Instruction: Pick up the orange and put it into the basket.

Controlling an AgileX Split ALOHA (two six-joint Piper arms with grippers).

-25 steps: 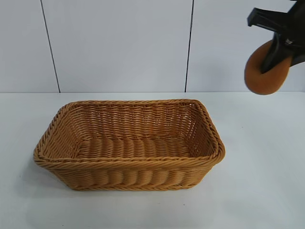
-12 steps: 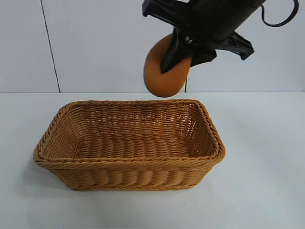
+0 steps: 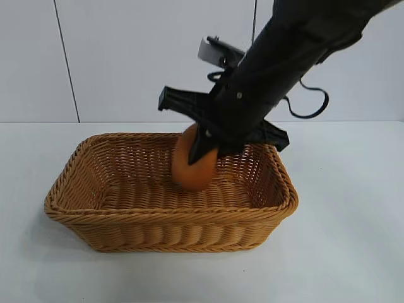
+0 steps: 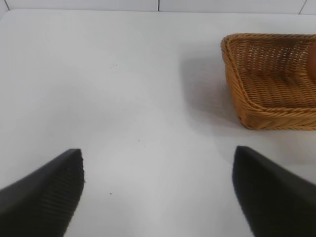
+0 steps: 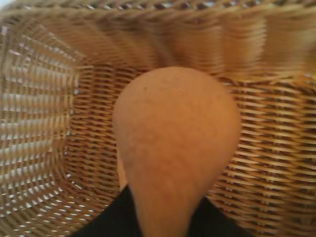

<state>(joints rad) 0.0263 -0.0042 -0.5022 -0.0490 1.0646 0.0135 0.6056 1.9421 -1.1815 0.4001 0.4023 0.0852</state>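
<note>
The dull orange [image 3: 191,169] hangs inside the woven wicker basket [image 3: 95,218], just above its floor near the back right part. My right gripper [image 3: 203,146] is shut on the orange, squeezing it from above. In the right wrist view the orange [image 5: 177,143] fills the middle, with the basket's floor and walls [image 5: 39,128] all round it. My left gripper [image 4: 158,190] hangs open over bare table, well away from the basket [image 4: 256,106], with nothing between its fingers.
The basket stands in the middle of a white table [image 3: 353,252]. A white panelled wall [image 3: 126,57] rises behind it. The right arm's black body [image 3: 284,57] slants down from the upper right over the basket's back rim.
The right arm has carried the orange from the upper right, leftward over the basket's back rim and down into the basket. The left gripper stays as it was.
</note>
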